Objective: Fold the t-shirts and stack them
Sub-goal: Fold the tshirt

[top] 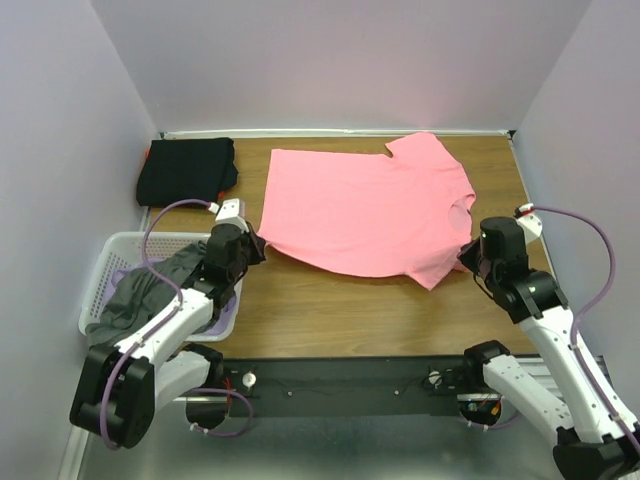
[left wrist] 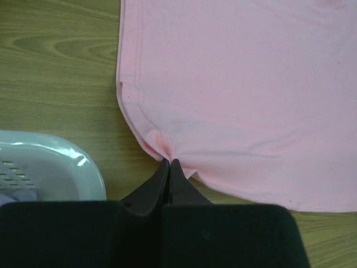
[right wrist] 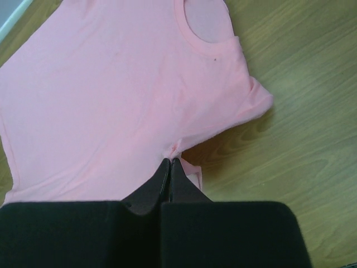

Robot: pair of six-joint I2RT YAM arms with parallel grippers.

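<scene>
Got the pink t-shirt (top: 365, 210) spread flat mid wooden table (top: 330, 315), collar toward the right. Pinched at its near-left hem corner by the left gripper (left wrist: 168, 163), jaws clamped on the cloth. Same deal with the right gripper (right wrist: 170, 162), closed tight on the edge near a sleeve. Also spotted: folded black t-shirt (top: 187, 170) at the far-left corner, grey t-shirt (top: 150, 290) heaped in the white laundry basket (top: 100, 290).

Lab booth: plain walls (top: 340, 60), wooden table (top: 330, 310)
</scene>
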